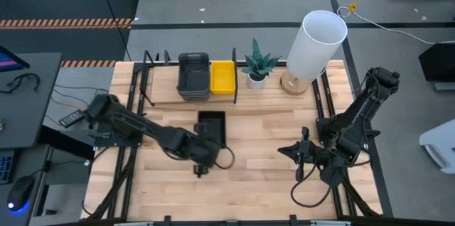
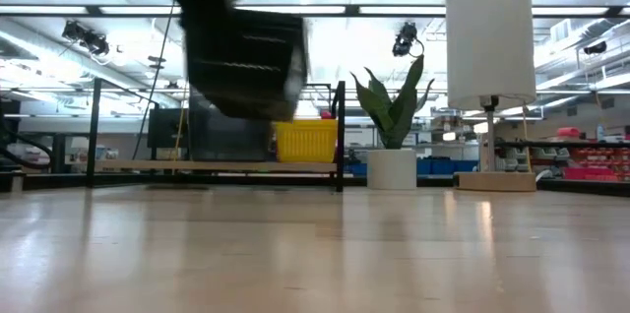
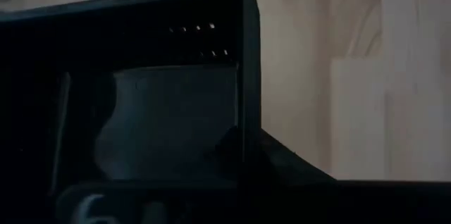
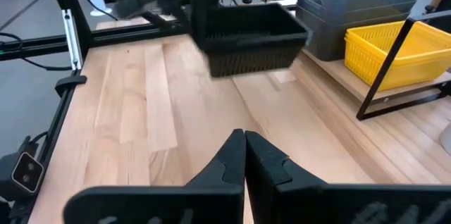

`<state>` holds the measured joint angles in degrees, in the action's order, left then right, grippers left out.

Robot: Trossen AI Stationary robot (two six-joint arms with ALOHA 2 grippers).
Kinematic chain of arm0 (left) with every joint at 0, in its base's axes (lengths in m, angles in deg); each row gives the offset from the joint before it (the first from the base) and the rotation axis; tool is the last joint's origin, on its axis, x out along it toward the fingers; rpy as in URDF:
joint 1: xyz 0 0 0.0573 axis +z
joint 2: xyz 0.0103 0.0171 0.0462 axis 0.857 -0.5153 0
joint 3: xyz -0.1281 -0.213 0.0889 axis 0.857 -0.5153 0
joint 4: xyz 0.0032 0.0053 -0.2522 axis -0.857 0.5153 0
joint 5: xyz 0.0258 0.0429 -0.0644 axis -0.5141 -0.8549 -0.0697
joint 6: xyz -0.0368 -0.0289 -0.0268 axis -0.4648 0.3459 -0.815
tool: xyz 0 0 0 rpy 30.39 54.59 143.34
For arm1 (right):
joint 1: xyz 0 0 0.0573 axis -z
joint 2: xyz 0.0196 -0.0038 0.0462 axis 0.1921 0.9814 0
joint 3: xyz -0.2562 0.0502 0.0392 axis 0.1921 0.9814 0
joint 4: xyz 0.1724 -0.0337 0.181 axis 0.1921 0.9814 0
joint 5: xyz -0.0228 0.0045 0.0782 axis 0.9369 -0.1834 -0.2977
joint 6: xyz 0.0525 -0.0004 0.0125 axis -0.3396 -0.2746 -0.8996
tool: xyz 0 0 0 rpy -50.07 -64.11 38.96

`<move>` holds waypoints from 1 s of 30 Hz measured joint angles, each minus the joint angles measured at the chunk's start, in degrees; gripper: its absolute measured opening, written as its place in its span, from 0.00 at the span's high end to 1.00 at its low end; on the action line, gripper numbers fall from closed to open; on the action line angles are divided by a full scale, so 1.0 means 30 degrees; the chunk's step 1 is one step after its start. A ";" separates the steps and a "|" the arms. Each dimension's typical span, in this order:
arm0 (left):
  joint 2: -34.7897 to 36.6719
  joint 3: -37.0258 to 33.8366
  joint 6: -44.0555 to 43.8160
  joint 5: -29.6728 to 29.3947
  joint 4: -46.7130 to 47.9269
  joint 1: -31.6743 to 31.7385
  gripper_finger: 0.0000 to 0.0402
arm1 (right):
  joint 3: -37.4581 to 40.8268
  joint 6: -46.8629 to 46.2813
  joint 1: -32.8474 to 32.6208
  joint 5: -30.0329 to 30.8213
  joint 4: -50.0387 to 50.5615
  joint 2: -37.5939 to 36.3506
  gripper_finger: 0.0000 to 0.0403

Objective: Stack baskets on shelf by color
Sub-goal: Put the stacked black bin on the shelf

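Observation:
My left gripper [image 1: 204, 148] is over the table's middle, shut on a black perforated basket [image 1: 211, 124], which the low view shows in the air [image 2: 246, 62]. On the shelf [image 1: 160, 100] at the far edge, a stack of grey baskets [image 1: 193, 75] stands next to a yellow basket [image 1: 222, 77]. Both also show in the right wrist view, grey [image 4: 352, 9] and yellow [image 4: 402, 48]. My right gripper [image 1: 293, 152] waits shut near the table's right side, touching nothing. My left gripper holds the black basket by its near end wall [image 3: 248, 104]. One finger [image 3: 282, 160] lies outside that wall, the other seems to be inside. The fingers come from the left side, slanting down. The basket is lifted clear of the table and tilted a little.
A white plant pot [image 1: 257, 78] with a green plant and a tall white lamp [image 1: 315, 45] on a wooden base stand at the far right, beside the shelf. Black upright bars [image 1: 235, 77] stand at the shelf's ends. Bare wood [image 1: 256, 183] lies between the two grippers.

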<state>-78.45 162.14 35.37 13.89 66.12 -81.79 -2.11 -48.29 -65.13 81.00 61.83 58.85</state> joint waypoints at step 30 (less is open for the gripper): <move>1.2451 -1.0229 -0.3576 0.1666 0.4927 0.1236 0.96 | 0.0000 0.0131 -0.0069 0.0161 -0.0036 0.0000 0.99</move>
<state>-41.10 131.45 24.65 18.89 80.90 -78.08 -2.11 -47.90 -65.34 81.49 61.72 58.85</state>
